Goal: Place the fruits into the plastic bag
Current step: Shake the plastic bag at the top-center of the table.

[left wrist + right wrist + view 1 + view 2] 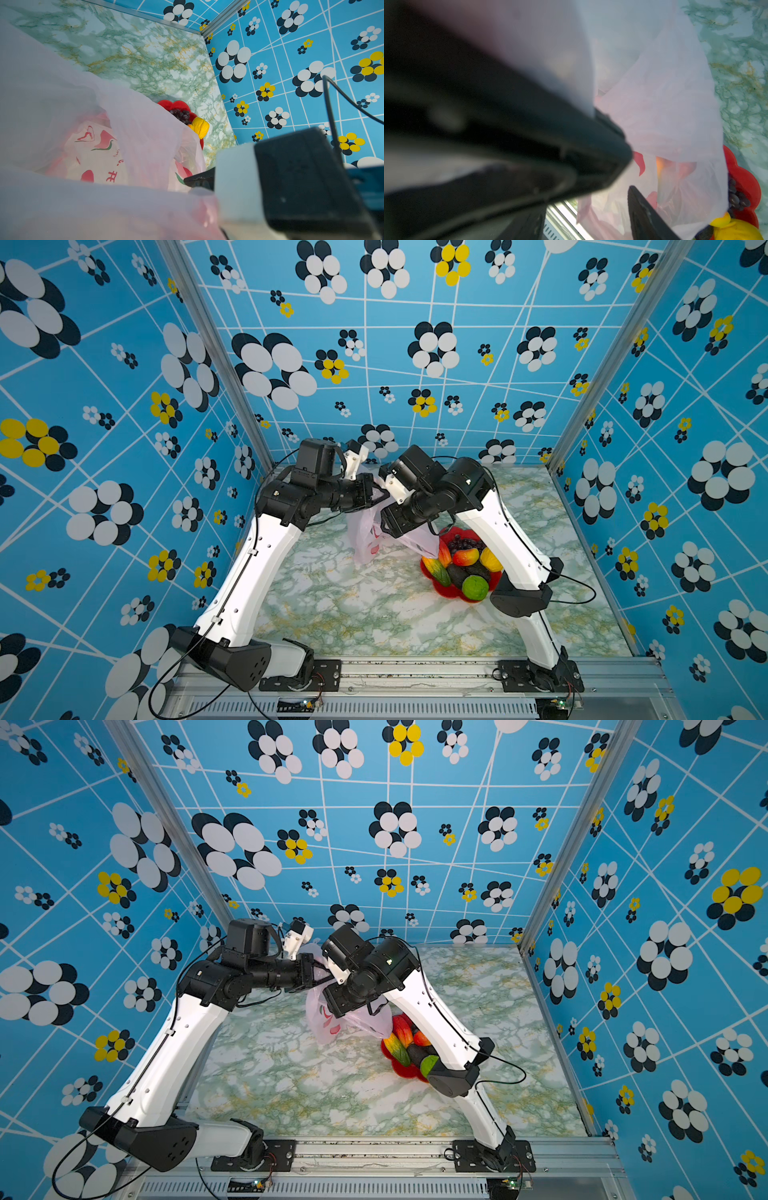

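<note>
Left pincer (pixel 379 497): clamped tight on the upper edge of the plastic bag (pixel 365 539), holding it up above the bench (pixel 353 614).
Right pincer (pixel 631 173): jaws partway apart at the bag's mouth, with film right at the tips; whether it has a hold cannot be told.
Plastic bag: pale pink with red print, hanging between the 2 arms in both top views, its lower corner reaching the rim of the red plate (pixel 449 593).
Fruits (pixel 465 568): heaped on the plate just to the right of the bag, with dark grapes (pixel 463 543) at the back, a yellow fruit (pixel 490 559) beside them and a bumpy green ball (pixel 475 587) at the front.
</note>
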Robot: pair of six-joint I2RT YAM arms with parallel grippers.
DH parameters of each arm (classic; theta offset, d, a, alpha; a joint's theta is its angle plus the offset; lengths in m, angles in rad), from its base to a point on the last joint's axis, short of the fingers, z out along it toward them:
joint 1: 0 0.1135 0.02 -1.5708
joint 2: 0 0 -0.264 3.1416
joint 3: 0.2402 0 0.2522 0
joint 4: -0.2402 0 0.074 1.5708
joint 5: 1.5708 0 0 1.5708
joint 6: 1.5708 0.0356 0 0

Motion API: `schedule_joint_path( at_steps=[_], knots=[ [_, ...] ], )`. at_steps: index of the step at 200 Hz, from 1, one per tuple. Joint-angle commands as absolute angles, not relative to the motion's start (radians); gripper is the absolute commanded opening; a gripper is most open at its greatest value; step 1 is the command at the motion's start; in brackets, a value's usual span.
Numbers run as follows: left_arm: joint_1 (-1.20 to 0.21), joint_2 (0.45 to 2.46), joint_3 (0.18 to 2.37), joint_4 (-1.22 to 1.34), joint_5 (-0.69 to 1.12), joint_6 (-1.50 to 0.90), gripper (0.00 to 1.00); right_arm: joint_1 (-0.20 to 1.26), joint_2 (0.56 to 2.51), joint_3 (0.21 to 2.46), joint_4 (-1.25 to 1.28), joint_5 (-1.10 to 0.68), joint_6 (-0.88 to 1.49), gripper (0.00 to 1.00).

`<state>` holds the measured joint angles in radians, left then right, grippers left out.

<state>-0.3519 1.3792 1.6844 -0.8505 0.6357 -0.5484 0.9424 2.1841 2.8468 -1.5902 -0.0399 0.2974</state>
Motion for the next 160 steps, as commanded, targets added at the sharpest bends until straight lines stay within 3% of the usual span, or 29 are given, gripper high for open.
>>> schedule_joint_path(
  at_steps=[1,46,62,130,160],
  knots=[
    [-0.345,1.383,1.714,-0.847,0.649,-0.525,0.0,0.937,2.224,2.84,-1.608,-0.059,0.285,0.5],
    [-0.342,1.374,1.706,-0.849,0.648,-0.523,0.0,0.933,2.208,2.827,-1.575,-0.05,0.296,0.17],
    [-0.343,1.369,1.702,-0.851,0.647,-0.523,0.0,0.93,2.187,2.815,-1.568,-0.031,0.304,0.0],
    [-0.326,1.325,1.664,-0.916,0.596,-0.517,0.0,0.894,1.987,2.778,-1.455,0.18,0.401,0.0],
    [-0.306,1.288,1.633,-0.994,0.536,-0.528,0.0,0.864,1.794,2.519,-1.272,0.251,0.479,0.0]
  ],
)
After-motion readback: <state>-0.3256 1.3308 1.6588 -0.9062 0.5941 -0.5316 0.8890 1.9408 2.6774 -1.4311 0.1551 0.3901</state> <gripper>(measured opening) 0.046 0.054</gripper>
